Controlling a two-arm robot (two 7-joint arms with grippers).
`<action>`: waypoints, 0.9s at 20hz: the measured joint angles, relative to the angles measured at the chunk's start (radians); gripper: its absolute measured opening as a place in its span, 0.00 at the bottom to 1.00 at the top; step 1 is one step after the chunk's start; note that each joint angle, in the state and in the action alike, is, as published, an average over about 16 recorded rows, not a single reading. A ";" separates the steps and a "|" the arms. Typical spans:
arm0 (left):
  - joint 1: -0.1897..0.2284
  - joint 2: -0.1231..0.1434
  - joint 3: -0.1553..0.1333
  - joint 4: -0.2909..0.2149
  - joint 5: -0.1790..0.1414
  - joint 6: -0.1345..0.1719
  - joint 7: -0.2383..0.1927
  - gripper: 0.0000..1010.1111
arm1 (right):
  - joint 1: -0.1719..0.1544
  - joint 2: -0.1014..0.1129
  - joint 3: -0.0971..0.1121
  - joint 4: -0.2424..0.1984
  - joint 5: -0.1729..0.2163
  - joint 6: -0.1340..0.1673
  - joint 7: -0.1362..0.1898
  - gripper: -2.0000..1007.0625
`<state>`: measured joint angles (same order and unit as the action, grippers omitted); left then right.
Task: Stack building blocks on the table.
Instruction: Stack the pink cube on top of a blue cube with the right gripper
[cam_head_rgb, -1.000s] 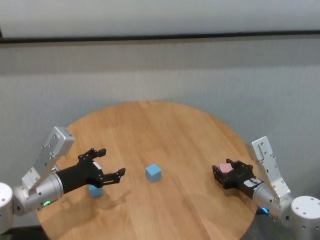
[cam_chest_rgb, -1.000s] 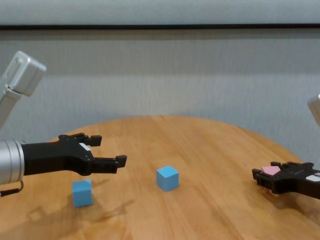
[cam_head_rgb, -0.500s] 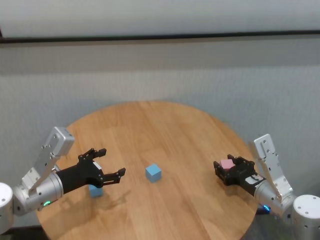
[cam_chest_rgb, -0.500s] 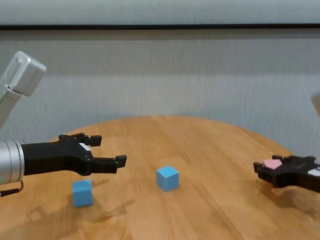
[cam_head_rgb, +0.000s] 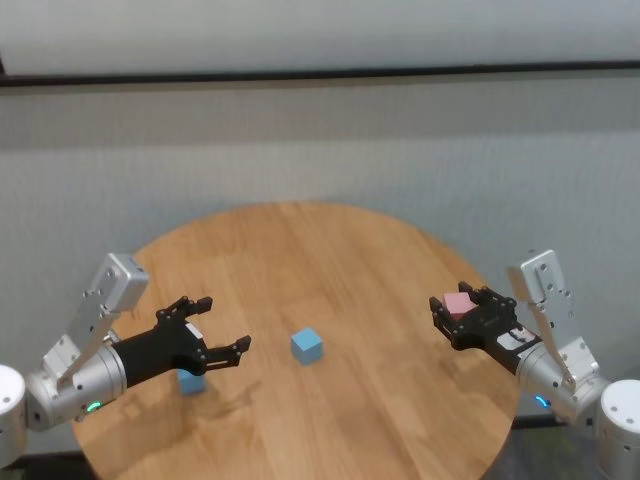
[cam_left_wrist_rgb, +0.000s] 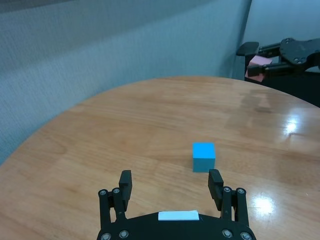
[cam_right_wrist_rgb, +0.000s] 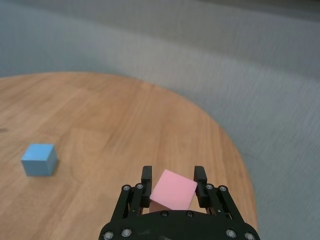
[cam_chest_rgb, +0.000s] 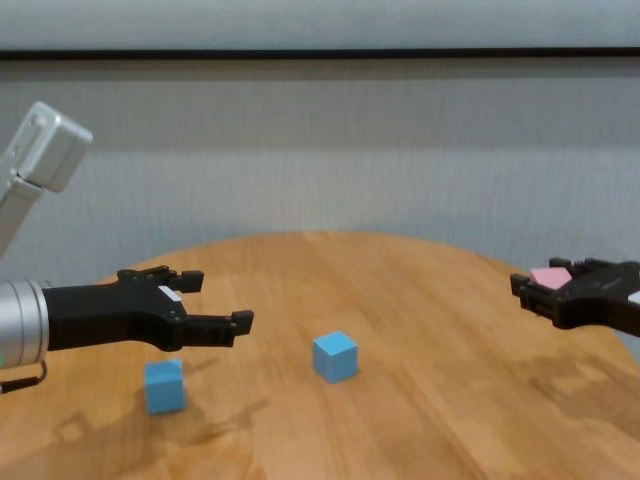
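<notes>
My right gripper (cam_head_rgb: 455, 305) (cam_right_wrist_rgb: 173, 175) (cam_chest_rgb: 545, 283) is shut on the pink block (cam_head_rgb: 458, 301) (cam_right_wrist_rgb: 173, 190) (cam_chest_rgb: 549, 276) and holds it above the right edge of the wooden table (cam_head_rgb: 330, 260). One light blue block (cam_head_rgb: 307, 345) (cam_chest_rgb: 335, 356) (cam_left_wrist_rgb: 204, 156) (cam_right_wrist_rgb: 39, 159) sits alone near the table's middle. A second blue block (cam_head_rgb: 191, 382) (cam_chest_rgb: 164, 386) rests at the left, partly hidden under my left hand. My left gripper (cam_head_rgb: 224, 322) (cam_chest_rgb: 220, 298) (cam_left_wrist_rgb: 170, 176) hovers open above the table between the two blue blocks, holding nothing.
A grey wall (cam_head_rgb: 320, 150) runs behind the round table. The tabletop's curved rim (cam_head_rgb: 470, 280) lies just beneath the right hand.
The right gripper has risen off the table with the pink block and shifted slightly right. The left arm and both blue blocks have stayed put.
</notes>
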<state>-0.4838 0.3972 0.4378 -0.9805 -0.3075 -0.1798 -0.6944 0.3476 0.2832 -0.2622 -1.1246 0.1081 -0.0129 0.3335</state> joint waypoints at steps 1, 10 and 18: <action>0.000 0.000 0.000 0.000 0.000 0.000 0.000 0.99 | -0.005 0.003 -0.001 -0.017 -0.002 0.002 0.001 0.49; 0.000 0.000 0.000 0.000 0.000 0.000 0.000 0.99 | -0.020 0.012 -0.027 -0.122 0.001 -0.001 0.045 0.49; 0.000 0.000 0.000 0.000 0.000 0.000 0.000 0.99 | 0.033 -0.023 -0.078 -0.095 0.038 -0.032 0.112 0.49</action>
<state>-0.4838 0.3972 0.4378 -0.9805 -0.3075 -0.1798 -0.6945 0.3802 0.2600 -0.3397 -1.2201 0.1464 -0.0452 0.4458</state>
